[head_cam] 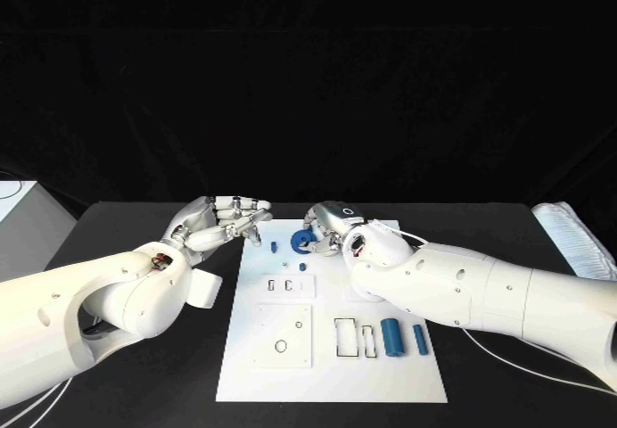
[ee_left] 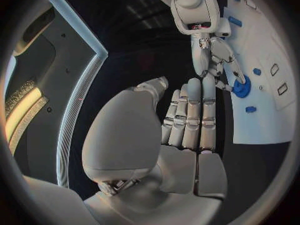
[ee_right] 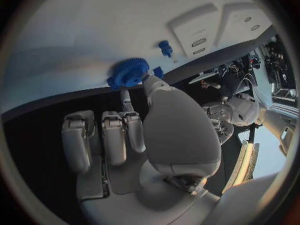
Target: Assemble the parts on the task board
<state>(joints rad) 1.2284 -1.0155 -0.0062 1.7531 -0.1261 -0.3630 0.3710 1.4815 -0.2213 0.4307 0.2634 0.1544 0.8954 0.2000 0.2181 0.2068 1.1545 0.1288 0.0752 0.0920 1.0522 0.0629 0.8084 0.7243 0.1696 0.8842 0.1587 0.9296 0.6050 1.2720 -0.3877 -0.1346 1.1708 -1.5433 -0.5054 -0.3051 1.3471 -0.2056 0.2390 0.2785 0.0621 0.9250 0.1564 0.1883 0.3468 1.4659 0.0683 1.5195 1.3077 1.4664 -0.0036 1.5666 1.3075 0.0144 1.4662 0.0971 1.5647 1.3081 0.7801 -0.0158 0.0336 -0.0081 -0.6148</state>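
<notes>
Black counter point(head_cam: 128, 223), dark room behind. White board point(head_cam: 328, 374) in the middle, laid lengthwise, one short end toward the far edge.

At the board's far end, somewhat left of its middle: blue gear point(head_cam: 303, 241), lying about flat. Right hand point(head_cam: 337, 227) just to the right of it, arm reaching in from the right edge. Pinches the gear between thumb and a fingertip point(ee_right: 127, 96), with the other fingers folded back and idle.

Left hand point(head_cam: 226, 223) just off the board's far left corner, over bare counter. Fingers side by side and curled, thumb apart, nothing seen in them. Cannot tell whether wide or closed.

Just inside the board's left edge, near that hand: small blue peg point(head_cam: 274, 246). Second small blue piece point(head_cam: 302, 266) a little nearer the front edge, close to the gear. Two blue cylinders point(head_cam: 392, 339) well apart from all this, side by side near the board's near right corner, long axes along the board's length.

Judging from this: gear in hand, seating not yet done. Turns on one relation, the gear's bore against whichever post takes it, probably one of the small parts just leftward and frontward of the gear. Calls for the right hand, already holding and nearer. Likely a short carry toward the left edge and the front, with the gear kept flat. Risk: gear catching on the post instead of dropping over it.
</notes>
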